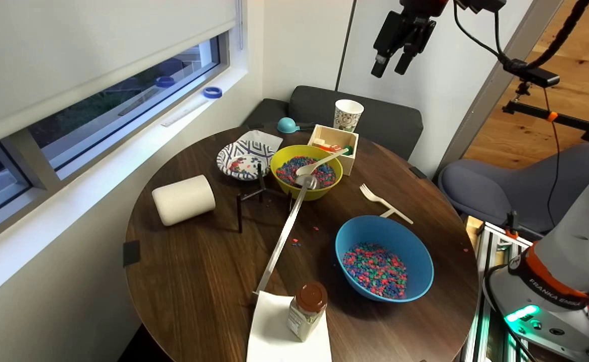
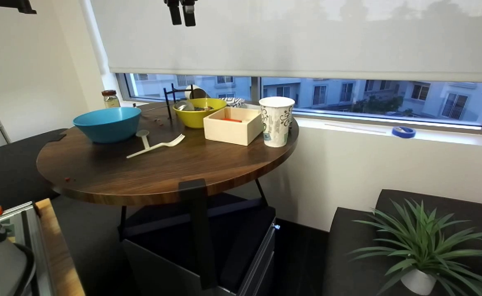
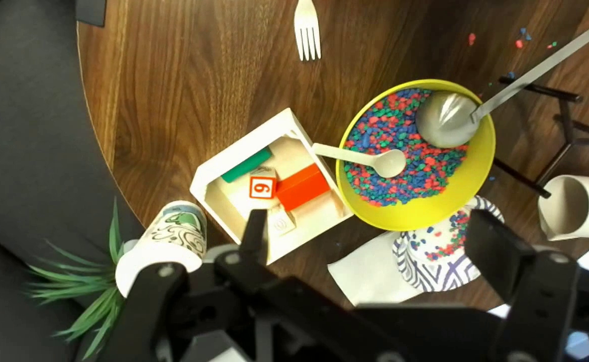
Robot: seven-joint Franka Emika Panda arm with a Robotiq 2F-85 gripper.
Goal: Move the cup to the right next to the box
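The cup (image 1: 348, 114) is a white paper cup with a dark swirl pattern. It stands upright near the table edge, close beside the box (image 1: 347, 163); both also show in an exterior view, cup (image 2: 276, 123) and box (image 2: 226, 131). The box is open, pale wood, and holds small blocks. In the wrist view the cup (image 3: 181, 226) is left of the box (image 3: 244, 143), with a narrow gap between. My gripper (image 1: 389, 71) is open and empty, high above the table. In the wrist view its fingers (image 3: 367, 226) are wide apart; the left one overlaps the box's corner.
A yellow bowl (image 1: 279, 168) with a spoon and ladle touches or nearly touches the box. A patterned plate (image 1: 239, 151), black stand (image 1: 252, 193), white cylinder on its side (image 1: 184, 199), blue bowl (image 1: 425, 251), fork (image 1: 382, 202) and brown-lidded jar (image 1: 307, 311) share the table.
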